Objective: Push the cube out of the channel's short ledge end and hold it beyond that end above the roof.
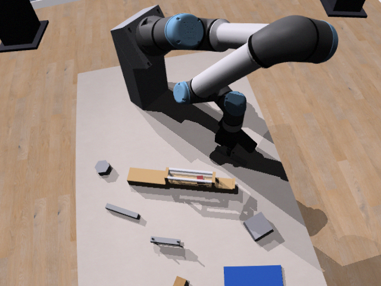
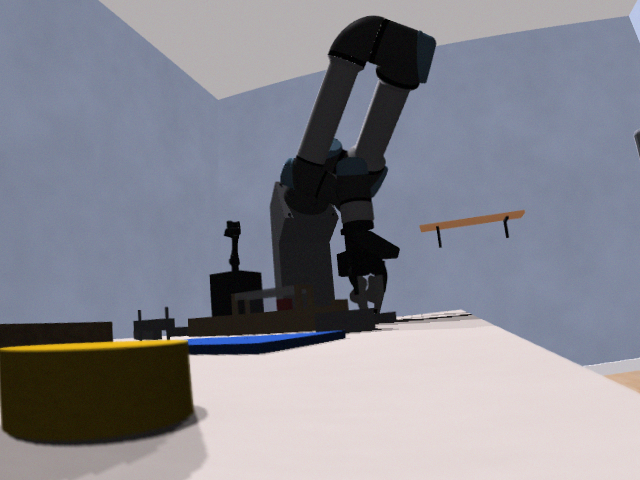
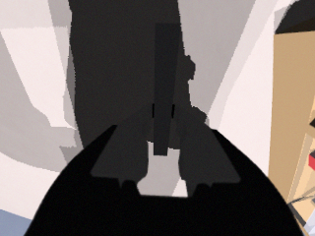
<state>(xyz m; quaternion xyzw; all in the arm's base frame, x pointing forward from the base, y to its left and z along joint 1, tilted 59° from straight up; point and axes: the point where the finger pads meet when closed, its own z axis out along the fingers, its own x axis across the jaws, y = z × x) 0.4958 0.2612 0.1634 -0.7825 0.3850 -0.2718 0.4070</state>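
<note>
The wooden channel (image 1: 146, 175) (image 2: 222, 326) (image 3: 285, 98) has two pale rails as its roof. The red cube (image 1: 200, 177) (image 2: 284, 303) (image 3: 312, 161) sits inside under the rails, nearer the end with the short ledge (image 1: 224, 182) and its raised lip. My gripper (image 1: 229, 151) (image 2: 373, 308) (image 3: 162, 104) is low over the table, on the robot-base side of the channel and apart from it. It is shut on a dark bar (image 3: 166, 59), which lies between the fingertips in the wrist view. In the top view the bar is lost in shadow.
A grey square block (image 1: 258, 225) lies past the short-ledge end. A hexagonal block (image 1: 102, 167), a grey bar (image 1: 122, 211), a pegged grey piece (image 1: 165, 241), a blue plate (image 1: 252, 275) (image 2: 248, 344) and a wooden block (image 1: 180, 281) lie around. A yellow cylinder (image 2: 95, 392) stands near the exterior camera.
</note>
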